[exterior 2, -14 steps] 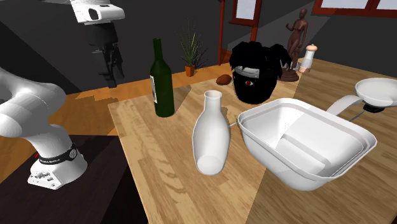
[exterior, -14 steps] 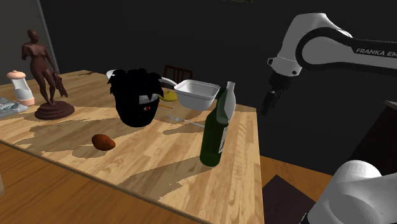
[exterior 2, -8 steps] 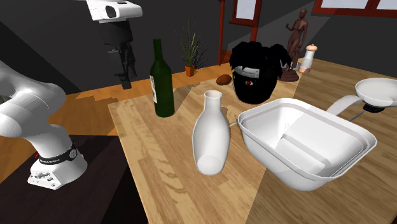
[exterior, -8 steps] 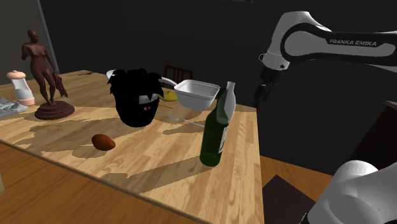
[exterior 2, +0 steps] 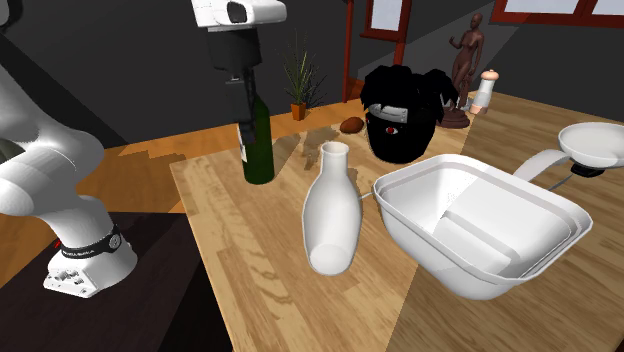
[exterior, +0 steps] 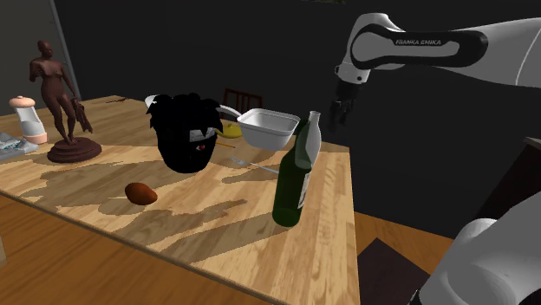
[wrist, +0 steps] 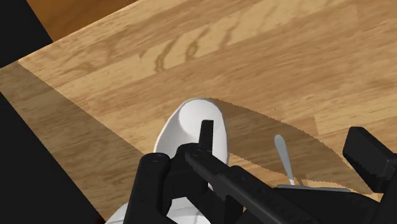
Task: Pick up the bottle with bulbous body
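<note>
Bottle (exterior 2: 333,205): white, bulbous, upright on the counter (exterior 2: 260,290)
Gripper (exterior: 336,117): spread wide, empty, apparently hovering to one side of the bottle

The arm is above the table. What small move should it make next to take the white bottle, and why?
Probably shift the gripper sideways until the white bottle lies midway between the open fingers, before lowering. In the wrist view the bottle's mouth sits close to one finger, off centre, and the gripper hangs off to one side of it.

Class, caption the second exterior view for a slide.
Black tool hangs above the table; the white bulbous bottle stands untouched.
</note>
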Robot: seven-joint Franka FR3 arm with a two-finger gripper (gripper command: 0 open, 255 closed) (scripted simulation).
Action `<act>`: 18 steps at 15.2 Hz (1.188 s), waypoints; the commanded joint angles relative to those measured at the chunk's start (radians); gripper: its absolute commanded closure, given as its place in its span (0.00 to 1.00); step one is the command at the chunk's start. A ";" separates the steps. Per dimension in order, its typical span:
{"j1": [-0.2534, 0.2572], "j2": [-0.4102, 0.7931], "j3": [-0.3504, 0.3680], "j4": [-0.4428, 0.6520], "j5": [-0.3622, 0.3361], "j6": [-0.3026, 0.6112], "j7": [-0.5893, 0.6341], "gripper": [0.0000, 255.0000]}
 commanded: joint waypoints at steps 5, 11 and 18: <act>-0.016 0.265 -0.048 0.301 0.052 -0.050 -0.072 0.00; -0.058 0.537 -0.073 0.664 0.123 -0.159 -0.129 0.00; -0.051 0.503 -0.071 0.512 0.115 -0.041 -0.128 0.00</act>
